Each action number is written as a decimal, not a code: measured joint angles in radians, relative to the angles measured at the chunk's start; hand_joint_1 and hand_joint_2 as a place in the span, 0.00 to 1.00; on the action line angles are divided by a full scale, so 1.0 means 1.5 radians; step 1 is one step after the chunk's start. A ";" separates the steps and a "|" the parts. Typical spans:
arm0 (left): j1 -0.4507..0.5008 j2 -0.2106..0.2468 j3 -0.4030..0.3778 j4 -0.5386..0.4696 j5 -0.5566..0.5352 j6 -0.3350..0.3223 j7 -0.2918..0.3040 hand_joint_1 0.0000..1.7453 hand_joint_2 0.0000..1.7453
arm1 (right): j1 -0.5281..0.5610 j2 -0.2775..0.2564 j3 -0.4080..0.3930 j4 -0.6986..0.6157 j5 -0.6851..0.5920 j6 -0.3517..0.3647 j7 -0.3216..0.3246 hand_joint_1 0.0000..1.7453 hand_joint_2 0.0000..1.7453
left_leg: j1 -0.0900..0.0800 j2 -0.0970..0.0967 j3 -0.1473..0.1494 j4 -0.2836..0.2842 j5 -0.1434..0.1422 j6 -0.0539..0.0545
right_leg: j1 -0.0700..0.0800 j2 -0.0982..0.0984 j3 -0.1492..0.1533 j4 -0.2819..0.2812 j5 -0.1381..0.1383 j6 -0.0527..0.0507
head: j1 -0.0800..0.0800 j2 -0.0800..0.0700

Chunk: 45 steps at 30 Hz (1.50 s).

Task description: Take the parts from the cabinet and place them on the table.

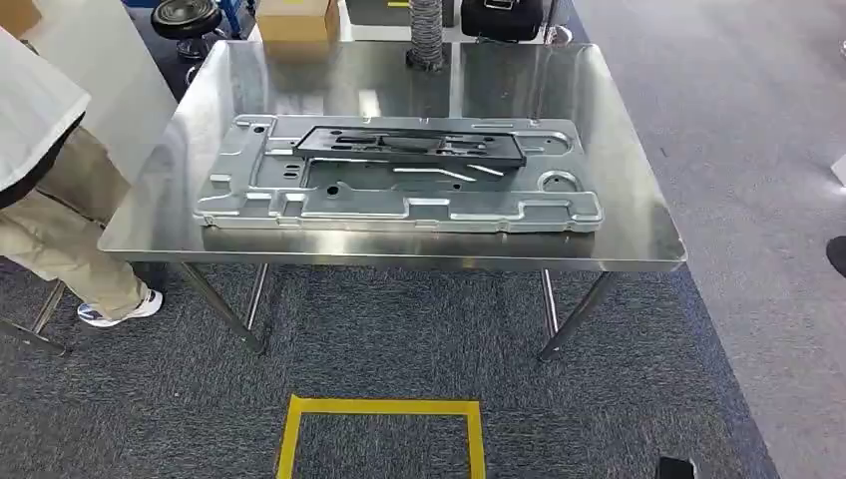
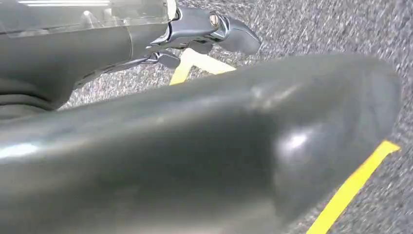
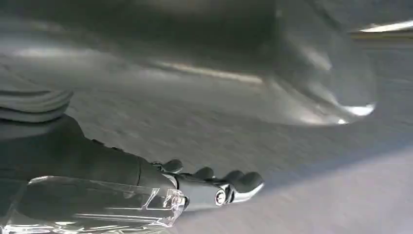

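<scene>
Yellow tape (image 1: 380,407) marks the carpet just before the steel counter (image 1: 638,215). Both parts lie there, black frame (image 1: 409,146) atop the grey panel (image 1: 399,200), margins bare all round. Left hand (image 2: 146,141) and right hand (image 3: 146,180) hang with fingers (image 3: 238,181) extended, holding nothing.

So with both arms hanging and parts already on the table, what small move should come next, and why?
Probably a turn away toward the cabinet for another part. The large grey stamped metal panel and the black rectangular plastic frame on top of it already lie on the shiny steel table, and the left robot hand and right robot hand hang over carpet holding nothing.
</scene>
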 joint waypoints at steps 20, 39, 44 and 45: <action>-0.003 -0.002 0.003 0.000 -0.021 -0.009 -0.002 0.00 0.00 | -0.005 -0.013 -0.088 0.168 -0.056 0.209 0.252 0.00 0.00 | 0.003 -0.006 0.090 -0.020 -0.081 0.023 | -0.007 0.010 -0.162 0.113 0.000 0.016 | -0.002 0.000; -0.004 -0.002 0.003 0.000 -0.039 -0.010 0.012 0.00 0.00 | -0.013 -0.013 -0.096 0.183 -0.020 0.234 0.345 0.00 0.00 | 0.008 -0.001 -0.041 0.216 -0.147 -0.021 | -0.003 -0.001 -0.077 0.008 0.059 -0.018 | -0.007 0.000; -0.011 0.000 0.003 0.000 -0.041 -0.004 0.076 0.00 0.00 | -0.013 -0.007 -0.096 0.186 -0.014 0.243 0.377 0.00 0.00 | 0.002 -0.001 0.139 -0.030 -0.124 -0.002 | 0.002 -0.001 -0.113 0.025 0.080 -0.007 | -0.007 0.000; -0.011 -0.001 0.003 0.000 -0.042 -0.007 0.094 0.00 0.00 | -0.013 -0.007 -0.096 0.186 -0.013 0.245 0.384 0.00 0.00 | 0.000 -0.001 0.132 -0.027 -0.123 -0.001 | 0.001 -0.002 -0.112 0.024 0.085 -0.003 | -0.005 0.000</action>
